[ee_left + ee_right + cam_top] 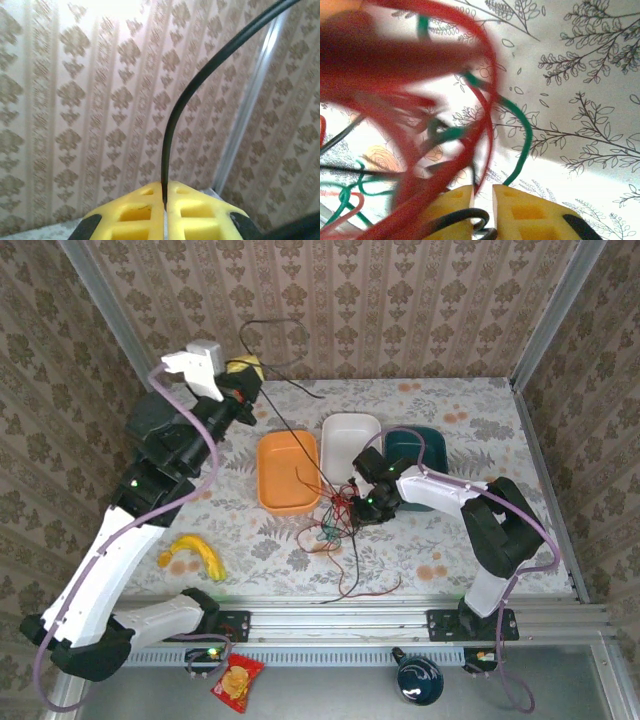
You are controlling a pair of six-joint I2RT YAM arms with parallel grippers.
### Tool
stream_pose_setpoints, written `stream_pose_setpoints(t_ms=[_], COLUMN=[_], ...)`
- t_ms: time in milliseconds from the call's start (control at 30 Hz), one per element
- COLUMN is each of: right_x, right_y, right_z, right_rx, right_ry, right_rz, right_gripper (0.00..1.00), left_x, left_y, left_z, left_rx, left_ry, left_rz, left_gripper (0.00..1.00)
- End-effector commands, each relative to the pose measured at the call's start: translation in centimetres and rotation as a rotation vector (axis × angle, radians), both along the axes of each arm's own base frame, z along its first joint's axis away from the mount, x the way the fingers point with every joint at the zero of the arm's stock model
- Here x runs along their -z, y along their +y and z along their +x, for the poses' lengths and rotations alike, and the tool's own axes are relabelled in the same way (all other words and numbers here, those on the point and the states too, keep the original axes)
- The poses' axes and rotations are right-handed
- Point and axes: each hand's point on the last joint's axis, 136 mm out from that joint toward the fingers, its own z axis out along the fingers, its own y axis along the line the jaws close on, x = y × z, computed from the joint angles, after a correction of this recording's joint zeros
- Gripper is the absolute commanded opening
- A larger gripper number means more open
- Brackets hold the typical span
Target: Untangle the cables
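**Item:** cables [335,515]: 3 thin wires, red / black / green. They are lying knotted mid-table [450,540], just at 4 o'clock of the orange bin [288,472]. A red tail is trailing off toward 6 o'clock.

**Black cable** [167,150]: one run is leaving the knot toward 11 o'clock and hanging in the air up to the L gripper.

**Handling (est.):** light but springy, holding bends and loops. Strands prob. snagging on each other. The smooth jacket is likely slipping thru a loose pinch. A hard pull is prob. tightening the knot rather than freeing it.

**Where to grip (est.):** a single strand just outside the knot, or a free end. Not the whole bundle.

**L gripper** [245,370]: raised at 11 o'clock, well above the table. Its pads are pressing together w/ the black cable pinched between them, as the L wrist cam is showing.

**R gripper** [347,510]: sitting low at the knot's 3 o'clock side. Its jaws are standing nearly together w/ a narrow gap. The red cable [491,115] is running down into that gap. The green cable [526,135] is arcing just beyond the tips, at 1 o'clock in the R wrist cam. Can't tell if the red is actually pinched.
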Motion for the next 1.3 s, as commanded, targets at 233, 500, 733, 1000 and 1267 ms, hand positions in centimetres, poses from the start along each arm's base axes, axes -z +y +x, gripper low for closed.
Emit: stream_pose_setpoints(t_ms=[233,500,733,1000,1267], right_x=[1.0,-5.0,-16.7,-25.8,-28.4], right_y=[-3.3,-3.7,-2.6,6.7,8.8], right_z=[-2.2,-0.3,1.1,-0.7,5.1], right_rx=[0.071,0.110,0.071,-0.227,-0.144], right_ry=[0.058,-0.237,-0.632,-0.726,-0.893], right_rz=[-0.039,0.111,0.340,0.617,0.500], right_gripper=[0.00,0.46,0.62,0.63,0.55], left_x=[-11.1,-6.7,-0.1,1.9,2.5], left_y=[6.6,0.8,-5.1,-7.7,-8.6], left_z=[-4.1,-2.9,-1.7,-2.5,-3.5], left_rx=[-0.140,0.120,0.410,0.509,0.549], left_ry=[-0.299,-0.167,0.059,0.107,0.116], left_rz=[-0.150,-0.040,-0.061,-0.062,-0.060], left_gripper=[0.00,0.00,0.00,0.00,0.00])
